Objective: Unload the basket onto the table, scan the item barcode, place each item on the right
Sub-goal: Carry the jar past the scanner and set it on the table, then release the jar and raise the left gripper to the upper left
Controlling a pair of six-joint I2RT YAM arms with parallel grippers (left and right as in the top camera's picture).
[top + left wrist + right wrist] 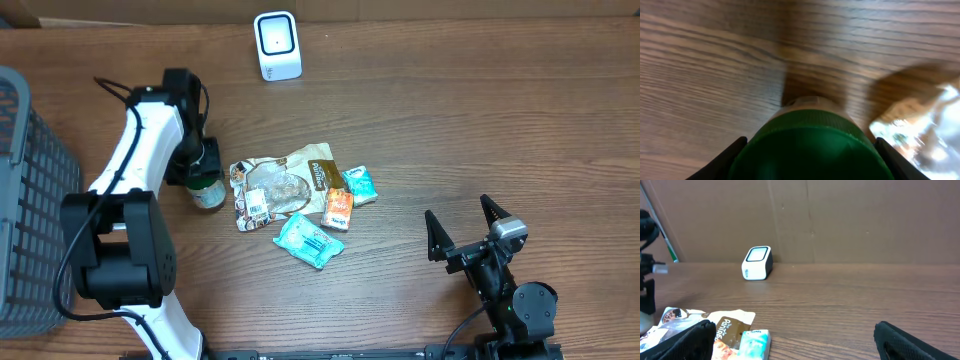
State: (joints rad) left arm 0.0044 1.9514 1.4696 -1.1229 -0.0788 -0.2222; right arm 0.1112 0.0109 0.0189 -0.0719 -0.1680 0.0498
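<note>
Green-lidded jar [207, 190], round and smooth, upright at the left of the wood-grain table [450, 120], just beside a crinkled foil pouch [285, 185]; pinched at the lid between the left fingers [732, 155], long axis vertical; glossy white scanner [277, 45] well apart, toward the far edge; right fingers [437, 238] spread wide, empty, much farther off.

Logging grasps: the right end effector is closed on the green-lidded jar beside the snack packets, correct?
No, it is the left end effector closed on the green-lidded jar; the overhead view shows the right end effector open and empty.
</note>
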